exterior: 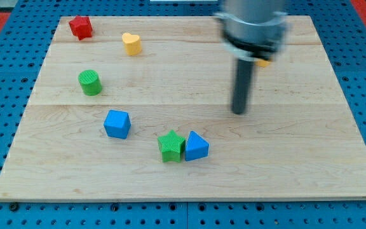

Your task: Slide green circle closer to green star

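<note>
my tip [238, 112] hovers blurred, no claw to judge
green circle [90, 83] sits well up-left of green star [171, 146]; tip up-right of star.

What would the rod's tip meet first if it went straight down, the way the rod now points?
Only the wooden board. My tip points down at bare wood, apart from every block; the nearest, the blue block beside the green star, lies toward the view's lower left. The exact contact point is uncertain.
</note>
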Robot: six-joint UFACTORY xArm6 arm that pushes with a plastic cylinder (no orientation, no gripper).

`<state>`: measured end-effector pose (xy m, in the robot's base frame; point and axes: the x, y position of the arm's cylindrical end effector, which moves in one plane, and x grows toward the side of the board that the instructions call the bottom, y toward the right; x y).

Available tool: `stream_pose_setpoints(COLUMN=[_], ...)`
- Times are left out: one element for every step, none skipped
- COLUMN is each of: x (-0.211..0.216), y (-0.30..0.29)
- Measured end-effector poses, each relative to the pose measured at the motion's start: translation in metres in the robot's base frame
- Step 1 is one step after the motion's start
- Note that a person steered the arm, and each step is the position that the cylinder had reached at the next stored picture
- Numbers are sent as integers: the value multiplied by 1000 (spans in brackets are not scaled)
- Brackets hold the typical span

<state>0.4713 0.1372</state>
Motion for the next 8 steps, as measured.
stream_pose_setpoints(x=[89, 147, 140, 106, 63, 16, 3, -61], y=[25, -54, -116, -149, -165, -177, -174, -173])
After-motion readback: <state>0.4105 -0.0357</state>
